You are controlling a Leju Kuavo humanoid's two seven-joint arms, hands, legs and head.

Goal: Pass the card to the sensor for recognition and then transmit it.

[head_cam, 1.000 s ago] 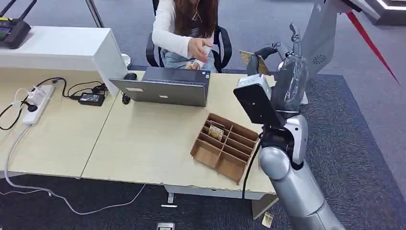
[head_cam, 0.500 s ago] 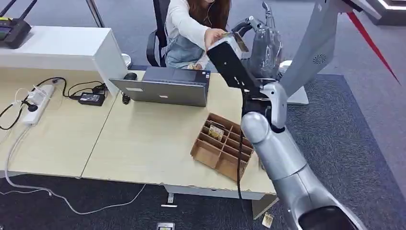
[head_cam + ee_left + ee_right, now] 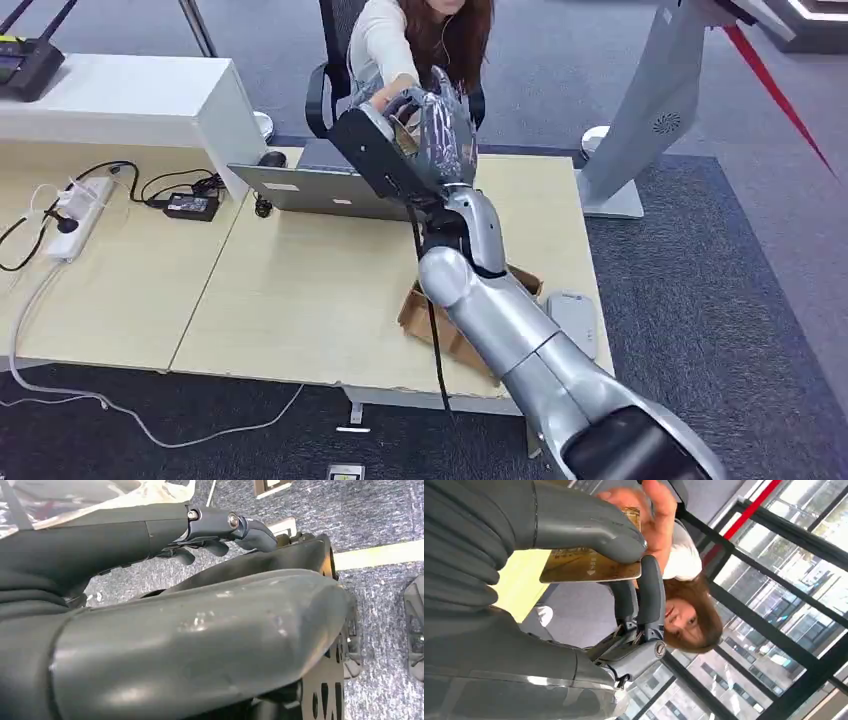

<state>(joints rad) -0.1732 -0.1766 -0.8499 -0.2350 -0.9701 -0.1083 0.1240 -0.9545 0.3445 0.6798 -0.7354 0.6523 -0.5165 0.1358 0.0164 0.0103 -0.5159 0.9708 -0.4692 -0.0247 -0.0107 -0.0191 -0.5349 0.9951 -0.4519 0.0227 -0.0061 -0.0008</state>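
Observation:
My right hand reaches over the laptop toward a seated person. In the right wrist view its thumb and dark fingers pinch a gold card by its edges. The person's hand touches the card's far end. The white card sensor lies on the table near its right front corner, behind my forearm. My left hand hangs low over the carpet and holds nothing, its fingers loosely bent.
An open grey laptop stands below my right hand. A brown cardboard divider box is partly hidden by my arm. A power strip and adapter lie on the left. A grey stand rises at the right.
My right arm has swung left from the table's right side to above the laptop, carrying the card. The person's hand has come up to the card. The sensor is now uncovered.

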